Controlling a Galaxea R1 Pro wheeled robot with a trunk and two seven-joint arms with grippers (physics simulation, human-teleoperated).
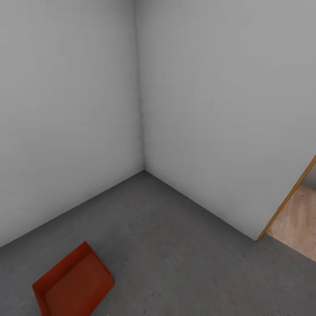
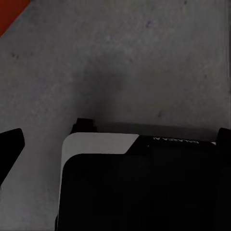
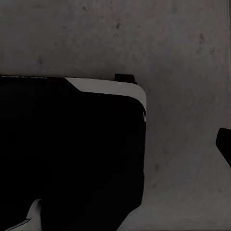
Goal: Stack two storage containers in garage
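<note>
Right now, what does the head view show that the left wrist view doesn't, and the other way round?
Head view alone: two plain white walls meeting in a corner, a wood-edged doorway with light wood plank flooring beyond, and most of the orange-red open-top bin. Left wrist view alone: the robot's black and white body from close up. Both share the dark grey mottled concrete floor and that bin, just a corner in the wrist view.

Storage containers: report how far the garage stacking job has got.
Done: one orange-red storage container sits on the grey concrete floor near the white wall corner, with nothing stacked in it. In hand: nothing visible; the wrist views look down at floor and the robot's base. Left: bring the second container, probably through the doorway, and stack it.
</note>
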